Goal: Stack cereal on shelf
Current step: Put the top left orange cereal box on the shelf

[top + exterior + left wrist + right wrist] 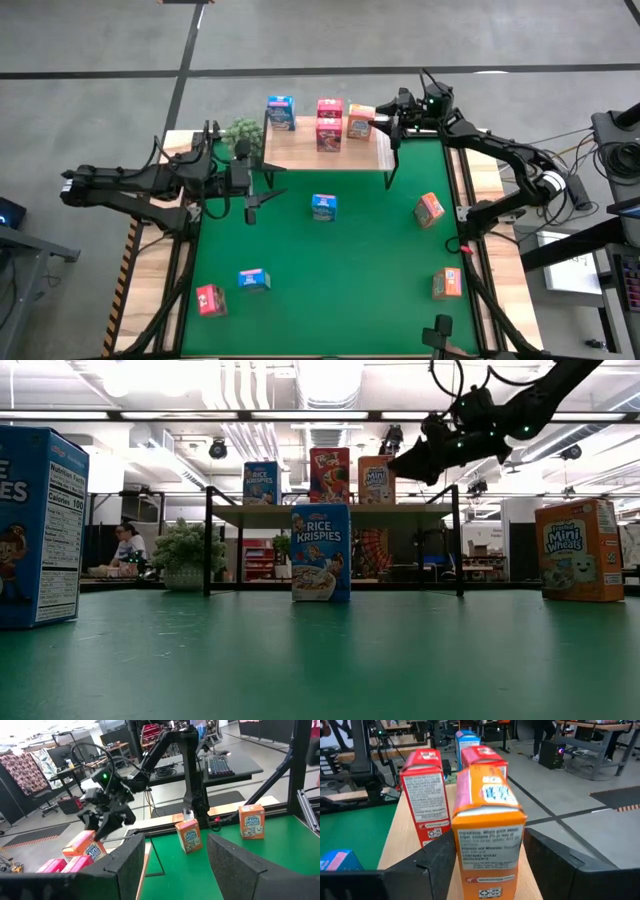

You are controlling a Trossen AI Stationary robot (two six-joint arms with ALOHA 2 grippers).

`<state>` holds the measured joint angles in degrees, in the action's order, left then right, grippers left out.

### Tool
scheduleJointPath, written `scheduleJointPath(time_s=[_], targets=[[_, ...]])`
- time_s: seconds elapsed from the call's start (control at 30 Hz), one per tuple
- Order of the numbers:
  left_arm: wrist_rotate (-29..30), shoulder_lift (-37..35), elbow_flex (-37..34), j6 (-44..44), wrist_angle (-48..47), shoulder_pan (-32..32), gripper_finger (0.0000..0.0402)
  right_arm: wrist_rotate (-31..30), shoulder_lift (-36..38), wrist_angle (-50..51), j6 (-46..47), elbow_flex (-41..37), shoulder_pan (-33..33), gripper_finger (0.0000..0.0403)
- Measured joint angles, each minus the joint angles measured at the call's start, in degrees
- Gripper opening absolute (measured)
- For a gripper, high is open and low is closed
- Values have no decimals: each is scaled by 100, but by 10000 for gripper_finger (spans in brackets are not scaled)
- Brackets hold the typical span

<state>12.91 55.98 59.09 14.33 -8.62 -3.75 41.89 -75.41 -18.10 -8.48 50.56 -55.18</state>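
The shelf (300, 152) stands at the table's far edge and carries a blue box (280, 112), two pink-red boxes (329, 122) and an orange box (361, 122), all upright on their bases. My right gripper (386, 120) is open at the shelf's right end. In the right wrist view its fingers (440, 865) stand on either side of the orange box (487, 820) without visibly touching it. My left gripper (254, 200) waits open over the table's left half, holding nothing. Several more boxes stand on the green mat, among them a blue one (323, 206) and an orange one (429, 209).
A green plant (240, 130) sits beside the shelf's left end. Other boxes stand near the table's near-left (211, 299), (254, 280) and near-right (447, 283) parts. The mat's middle (340, 270) holds a blue box. A person (126, 545) sits far behind the table.
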Motion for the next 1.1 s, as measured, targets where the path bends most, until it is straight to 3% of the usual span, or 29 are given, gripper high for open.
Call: scheduleJointPath(time_s=[0.13, 0.2, 0.3, 0.43, 0.6, 0.9, 1.1], targets=[[2, 34, -169, 152, -21, 0, 196, -55, 209, 484, 123, 223, 2, 238], [2, 34, -262, 235, -27, 4, 196, -425, 322, 946, 142, 462, 17, 243], [2, 21, -429, 408, -18, 9, 196, -1009, 438, 1897, -8, 975, 76, 246], [1, 19, -768, 752, 169, 56, 196, -1171, 423, 3293, -162, 1900, 174, 243], [1, 3, -1128, 1121, 531, 293, 196, -1391, 137, 4632, -585, 3010, 430, 239], [5, -172, -1578, 1189, 631, 589, 196, -1562, -611, 6034, -873, 4310, 735, 263], [2, -572, -1648, 1322, 664, 590, 196, -2413, -1038, 6825, -1290, 4854, 1044, 284]])
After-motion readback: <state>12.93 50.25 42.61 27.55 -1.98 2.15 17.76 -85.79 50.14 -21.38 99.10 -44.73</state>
